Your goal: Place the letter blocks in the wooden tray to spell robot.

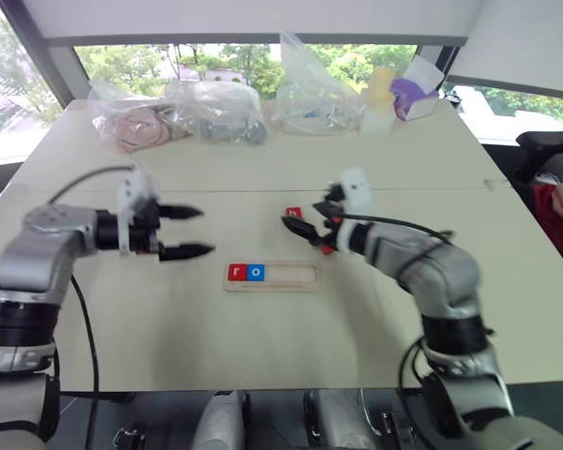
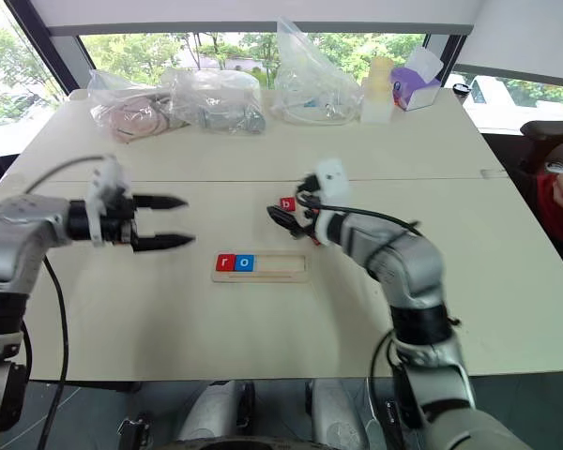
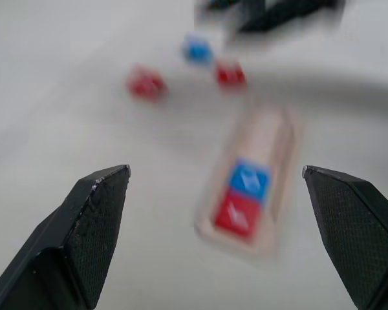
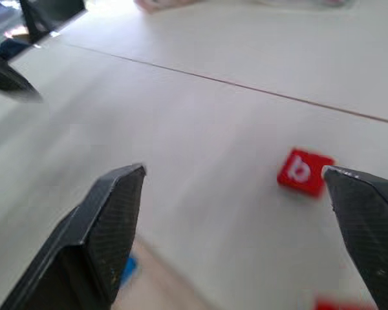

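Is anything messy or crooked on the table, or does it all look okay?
Nothing looks broken or spilled. The wooden tray lies flat with a red block and a blue block sitting neatly side by side at its left end. A loose red block sits a bit crooked on the table.

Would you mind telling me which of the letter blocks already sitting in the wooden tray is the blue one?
It is the "o" block, second slot from the left end of the wooden tray. Its neighbour at that end, the "r" block, is red.
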